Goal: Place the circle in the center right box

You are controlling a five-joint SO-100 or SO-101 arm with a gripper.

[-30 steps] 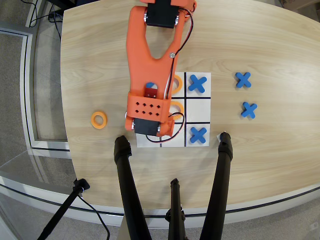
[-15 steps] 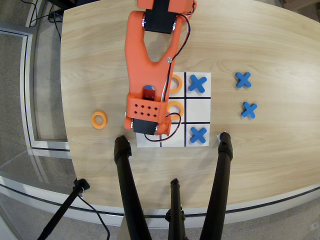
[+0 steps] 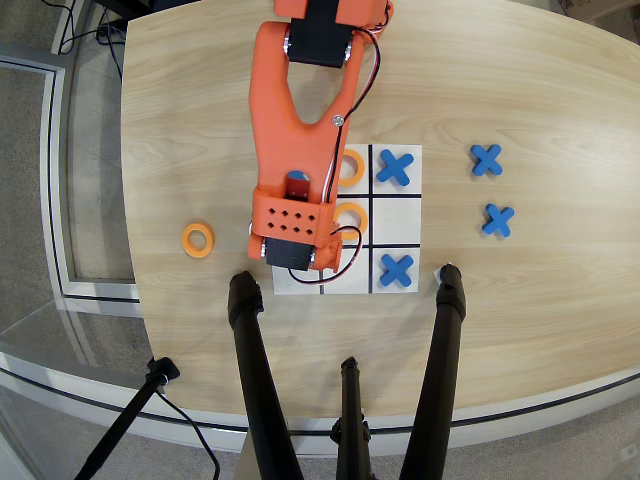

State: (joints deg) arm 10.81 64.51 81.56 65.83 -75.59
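Tripod legs (image 3: 255,390), orange ring (image 3: 351,213) on grid board (image 3: 398,215), pincer hidden.

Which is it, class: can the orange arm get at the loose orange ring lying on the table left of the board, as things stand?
Probably yes. The orange ring lies alone on bare table, nothing around it, just left of the arm, which hangs over the board. The gripper itself is hidden beneath the arm.

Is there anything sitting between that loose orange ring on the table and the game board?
Only the orange arm itself. The loose orange ring lies on bare wood left of the board in the overhead view, and the arm hangs over the board's left part, hiding those squares.
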